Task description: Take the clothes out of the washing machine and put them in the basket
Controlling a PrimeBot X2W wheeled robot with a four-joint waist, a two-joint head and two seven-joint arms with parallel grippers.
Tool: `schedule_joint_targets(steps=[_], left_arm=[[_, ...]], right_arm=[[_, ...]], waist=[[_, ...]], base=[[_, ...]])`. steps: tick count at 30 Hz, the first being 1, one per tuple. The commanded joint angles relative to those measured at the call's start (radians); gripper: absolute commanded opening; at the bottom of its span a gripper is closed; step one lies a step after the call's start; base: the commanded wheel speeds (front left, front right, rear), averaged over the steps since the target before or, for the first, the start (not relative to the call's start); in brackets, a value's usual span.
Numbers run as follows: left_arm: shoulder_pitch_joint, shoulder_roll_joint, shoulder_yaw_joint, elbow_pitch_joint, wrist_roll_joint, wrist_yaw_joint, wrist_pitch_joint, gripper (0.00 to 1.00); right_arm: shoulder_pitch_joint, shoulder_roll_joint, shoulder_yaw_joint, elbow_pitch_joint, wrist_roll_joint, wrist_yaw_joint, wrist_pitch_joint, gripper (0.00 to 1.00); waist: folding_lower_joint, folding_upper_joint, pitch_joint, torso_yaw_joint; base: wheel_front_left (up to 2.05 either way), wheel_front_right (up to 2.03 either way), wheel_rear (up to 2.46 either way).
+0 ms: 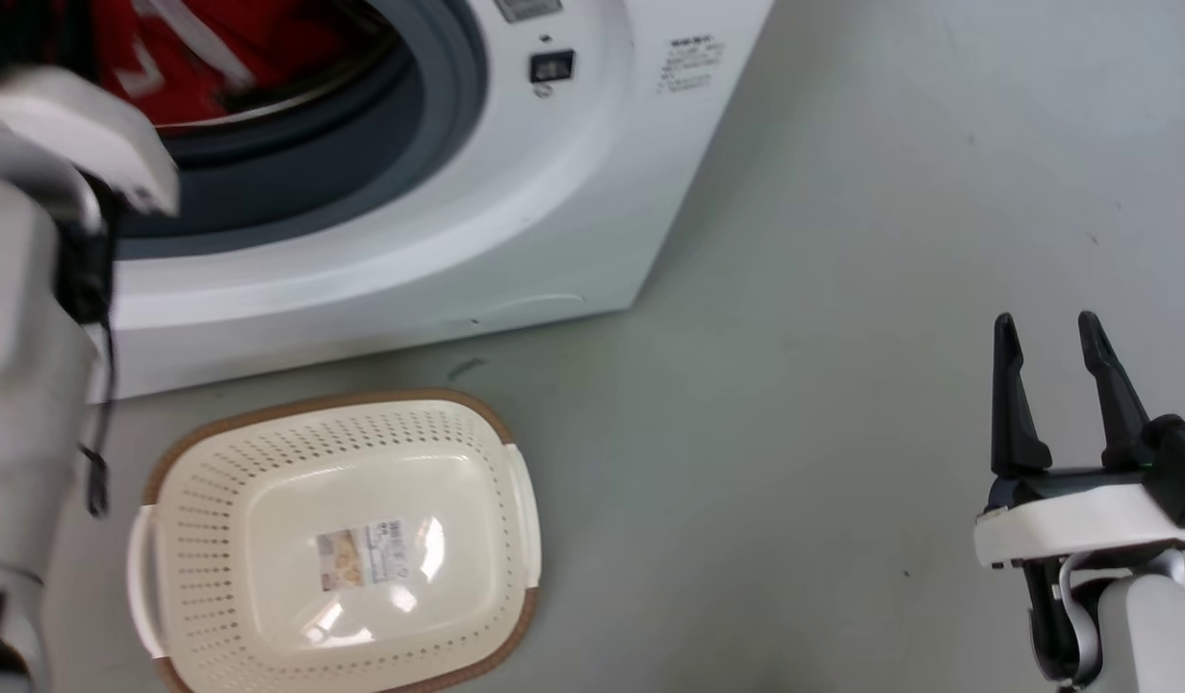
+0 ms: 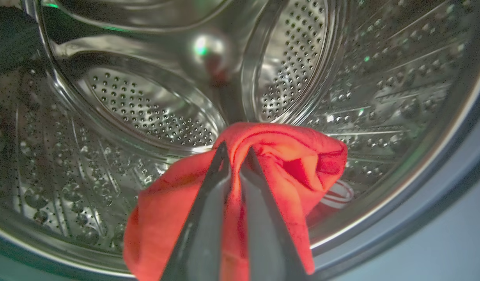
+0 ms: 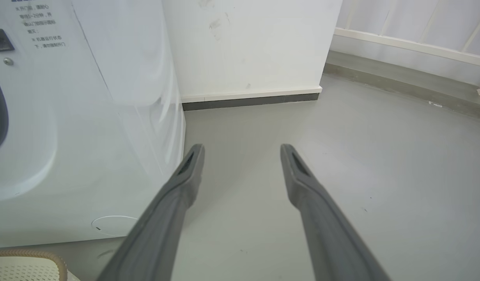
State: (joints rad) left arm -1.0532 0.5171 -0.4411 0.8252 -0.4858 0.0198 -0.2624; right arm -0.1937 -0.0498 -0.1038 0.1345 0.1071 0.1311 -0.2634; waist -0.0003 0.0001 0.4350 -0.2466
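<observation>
While the left forearm reaches into the washing machine behind the basket and the right gripper hangs spread over grey floor, the left gripper clamps a red garment near the steel drum's front lip, open floor flanking the machine.

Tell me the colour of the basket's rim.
Brown, around the cream basket; the head view shows it best.

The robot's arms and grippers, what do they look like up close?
Each gripper has two long, dark, tapering fingers: the right gripper is mounted on a white wrist block with black fittings; the left gripper looks alike. The left arm is pale grey-white, with a black cable dangling alongside.
</observation>
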Motion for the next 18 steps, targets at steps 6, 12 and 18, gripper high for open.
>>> schedule_joint_targets(steps=[6, 12, 18], left_arm=[[0.219, -0.038, 0.088, -0.210, 0.054, 0.040, -0.003, 0.00], [0.410, -0.090, 0.167, -0.421, 0.121, 0.047, -0.003, 0.00], [0.584, -0.134, 0.210, -0.608, 0.161, 0.031, -0.003, 0.00]], right_arm=[[0.041, -0.001, -0.007, 0.017, -0.031, -0.001, -0.002, 1.00], [0.074, -0.001, -0.013, 0.026, -0.055, -0.001, -0.002, 1.00], [0.104, -0.001, -0.023, 0.037, -0.066, -0.001, -0.002, 1.00]], waist=[[0.0003, -0.0001, -0.128, 0.090], [0.0003, -0.0001, -0.201, 0.141], [0.0003, -0.0001, -0.253, 0.188]], base=[[0.00, 0.00, 0.00], [0.00, 0.00, 0.00], [0.00, 0.00, 0.00]])
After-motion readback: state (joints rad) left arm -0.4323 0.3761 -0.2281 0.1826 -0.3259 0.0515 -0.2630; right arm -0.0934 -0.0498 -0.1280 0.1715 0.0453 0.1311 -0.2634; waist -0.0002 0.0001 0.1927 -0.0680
